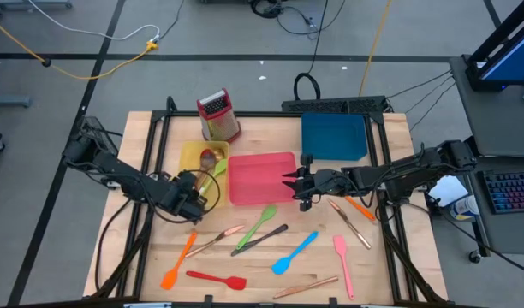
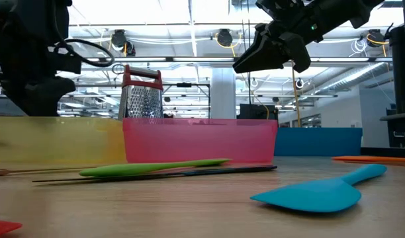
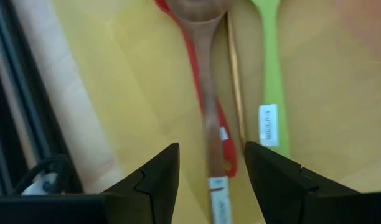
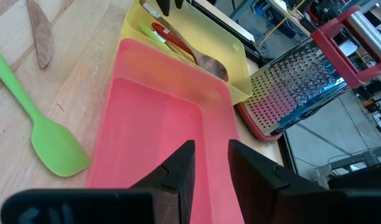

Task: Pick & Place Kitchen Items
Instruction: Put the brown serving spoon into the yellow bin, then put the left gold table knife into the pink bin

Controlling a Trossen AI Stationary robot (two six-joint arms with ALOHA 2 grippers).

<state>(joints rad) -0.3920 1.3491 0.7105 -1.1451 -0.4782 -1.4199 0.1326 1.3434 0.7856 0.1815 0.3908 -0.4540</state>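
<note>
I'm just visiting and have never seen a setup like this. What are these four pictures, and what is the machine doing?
It is a robot with two dark arms at a wooden table, each ending in a two-finger claw. One picture looks straight down, one looks level across the tabletop, and two come from cameras on the wrists. The left claw hangs open over the yellow rectangular tray, which holds a wooden spoon, a red utensil and a green utensil. The right claw hovers at the edge of the empty pink rectangular tray, holding nothing. A blue rectangular tray and a red-topped metal box grater stand behind. More utensils lie loose, such as a light blue spatula and a green spatula.
</note>
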